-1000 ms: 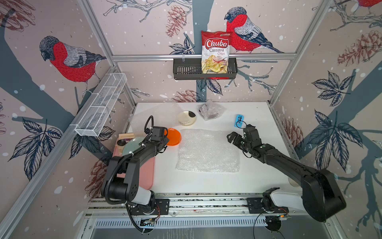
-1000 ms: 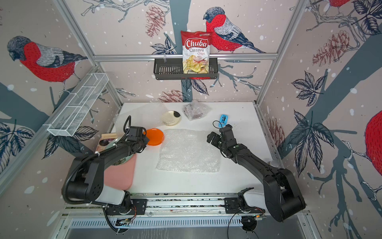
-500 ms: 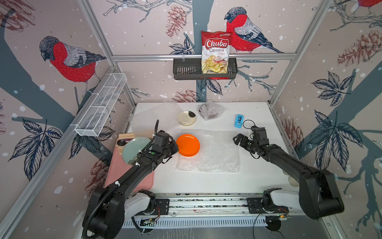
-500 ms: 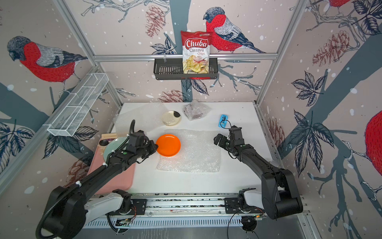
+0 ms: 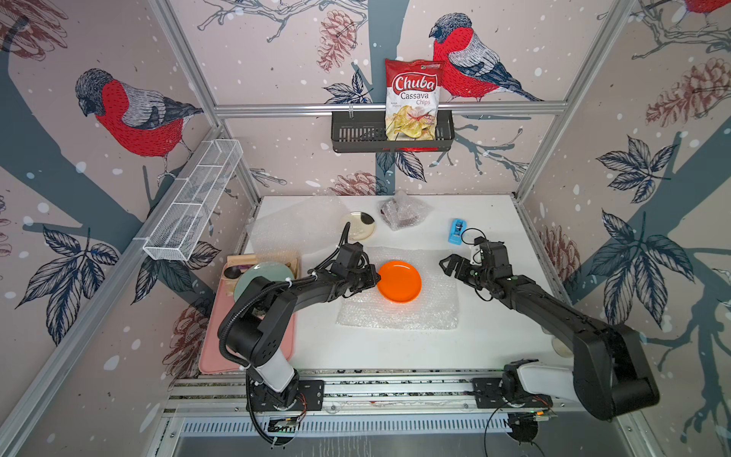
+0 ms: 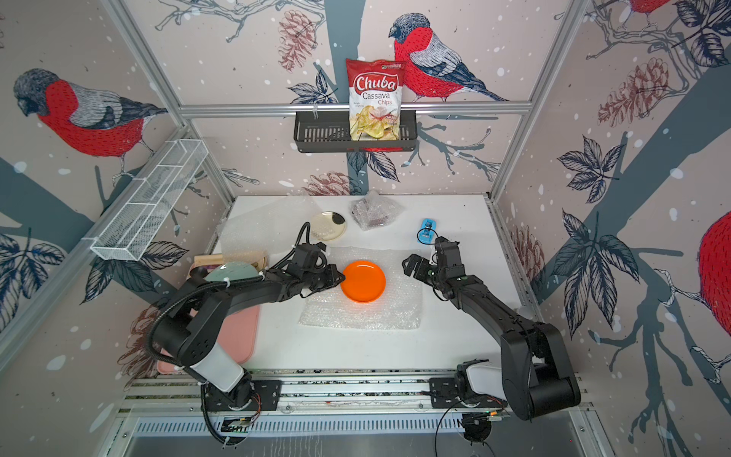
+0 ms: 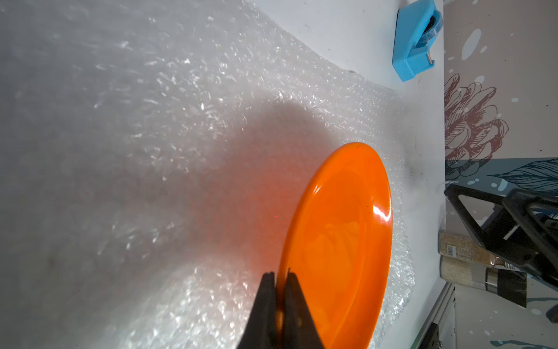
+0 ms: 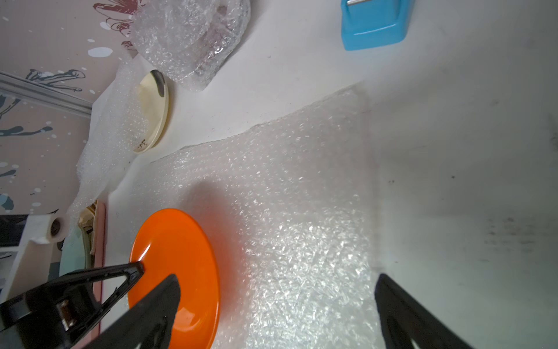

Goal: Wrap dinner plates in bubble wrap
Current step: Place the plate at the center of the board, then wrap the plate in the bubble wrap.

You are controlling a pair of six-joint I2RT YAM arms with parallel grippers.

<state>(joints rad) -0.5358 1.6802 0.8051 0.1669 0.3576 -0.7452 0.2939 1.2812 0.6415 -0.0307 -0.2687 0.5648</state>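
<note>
Nearest me on my left, a pink tray (image 5: 209, 348) lies along the front part of the bench (image 5: 395, 348), with a pale green plate (image 5: 263, 277) at its far end. Past that, mid-bench, a bubble wrap sheet (image 5: 435, 308) lies flat, and the orange plate (image 5: 399, 281) is over its middle. My left claw (image 5: 375, 279) is clamped on the plate's left rim, and my left wrist view shows both fingers (image 7: 265, 290) pinched on that edge. A shadow lies on the sheet under the plate. I cannot tell whether the plate touches the sheet. My right claw (image 5: 455, 265) hovers at the sheet's right edge, spread wide apart and holding nothing, well apart from the plate. Farther back, the cream plate (image 5: 358, 225) with its dark rim lies bare on the bench, just beside a second sheet of bubble wrap (image 5: 292, 229) at the far left. To its right sits a crumpled bubble wrap bundle (image 5: 403, 211) with something dark inside. Further right is a blue tape dispenser (image 5: 457, 231). On the back wall a black basket (image 5: 356, 136) holds a Chuba cassava chips bag (image 5: 413, 101), and a white wire rack (image 5: 194, 201) hangs on the left wall.
</note>
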